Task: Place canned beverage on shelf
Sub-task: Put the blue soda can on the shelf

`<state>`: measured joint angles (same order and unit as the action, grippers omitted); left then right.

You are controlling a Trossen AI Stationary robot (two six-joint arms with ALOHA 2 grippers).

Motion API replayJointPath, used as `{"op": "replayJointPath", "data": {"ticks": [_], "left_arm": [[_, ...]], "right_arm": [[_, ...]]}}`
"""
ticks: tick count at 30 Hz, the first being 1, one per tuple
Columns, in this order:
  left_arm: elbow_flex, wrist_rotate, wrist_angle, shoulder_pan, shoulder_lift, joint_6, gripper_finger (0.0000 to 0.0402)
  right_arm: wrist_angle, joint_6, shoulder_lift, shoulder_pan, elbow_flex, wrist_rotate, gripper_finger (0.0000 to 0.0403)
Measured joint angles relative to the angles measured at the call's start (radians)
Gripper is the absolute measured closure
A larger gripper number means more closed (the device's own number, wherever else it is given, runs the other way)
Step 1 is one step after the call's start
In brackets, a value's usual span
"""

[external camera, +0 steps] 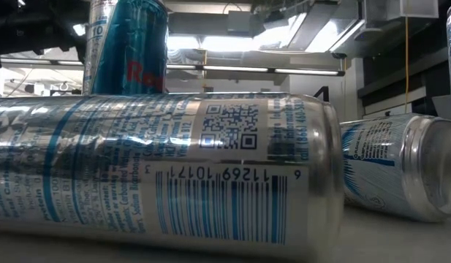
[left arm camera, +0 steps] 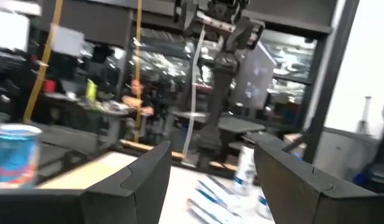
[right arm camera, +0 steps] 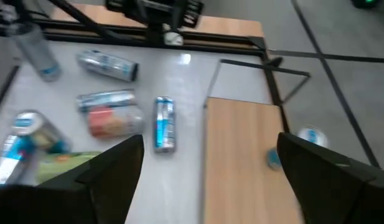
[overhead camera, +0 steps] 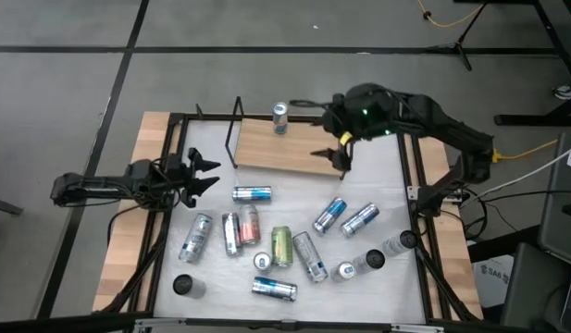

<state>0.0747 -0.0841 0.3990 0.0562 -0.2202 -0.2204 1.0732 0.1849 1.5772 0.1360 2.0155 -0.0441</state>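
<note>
The shelf (overhead camera: 283, 148) is a light wooden board with black wire end frames, at the table's far middle. One blue and silver can (overhead camera: 280, 117) stands upright on the board's far edge; it also shows in the right wrist view (right arm camera: 310, 142) and the left wrist view (left arm camera: 15, 155). My right gripper (overhead camera: 337, 155) hovers open and empty above the board's right end (right arm camera: 241, 155). My left gripper (overhead camera: 211, 176) is open and empty, just left of the shelf at the table's left side. Several cans (overhead camera: 252, 193) lie on their sides on the white table.
Loose cans lie between the shelf and the near edge, among them a green one (overhead camera: 281, 245) and a red one (overhead camera: 250, 225). Six cans stand upright. In the low view a lying can (external camera: 159, 168) fills the frame. A black frame (overhead camera: 410, 185) borders the table.
</note>
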Motion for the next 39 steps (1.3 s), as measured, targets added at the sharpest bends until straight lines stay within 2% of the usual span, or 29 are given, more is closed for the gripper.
{"op": "replayJointPath", "data": {"ticks": [4, 9, 15, 18, 22, 26, 29, 31, 36, 39], "left_arm": [[0.088, 0.001, 0.001, -0.049, -0.140, -0.010, 0.0178], [0.272, 0.001, -0.045, -0.125, -0.356, -0.009, 0.0178], [0.563, -0.031, -0.287, -0.217, -0.601, -0.106, 0.0178], [0.683, -0.069, -0.358, -0.248, -0.706, -0.161, 0.0178], [0.789, -0.071, -0.340, -0.264, -0.798, -0.162, 0.0178], [0.830, -0.063, -0.287, -0.267, -0.853, -0.223, 0.0178], [0.879, 0.043, -0.288, -0.267, -0.883, -0.230, 0.0178], [0.936, 0.065, -0.353, -0.288, -0.920, -0.219, 0.0178], [1.146, -0.108, -0.671, -0.359, -1.057, -0.263, 0.0178], [1.280, -0.180, -0.860, -0.400, -1.151, -0.355, 0.0178]], "right_arm": [[-0.002, -0.005, 0.006, -0.067, 0.000, 0.000, 0.0045], [-0.032, -0.005, 0.018, -0.124, 0.000, 0.000, 0.0045], [-0.034, -0.005, 0.023, -0.158, 0.000, 0.000, 0.0045], [-0.032, -0.005, 0.026, -0.159, 0.000, 0.000, 0.0045], [-0.030, -0.009, 0.026, -0.156, 0.000, 0.000, 0.0045], [-0.022, -0.006, 0.026, -0.156, 0.000, 0.000, 0.0045], [-0.012, -0.005, 0.026, -0.156, 0.000, 0.000, 0.0045], [0.009, -0.005, 0.026, -0.156, 0.000, 0.000, 0.0045], [0.089, -0.032, 0.026, -0.156, 0.000, 0.000, 0.0045], [0.153, -0.063, 0.026, -0.156, 0.000, 0.000, 0.0045]]}}
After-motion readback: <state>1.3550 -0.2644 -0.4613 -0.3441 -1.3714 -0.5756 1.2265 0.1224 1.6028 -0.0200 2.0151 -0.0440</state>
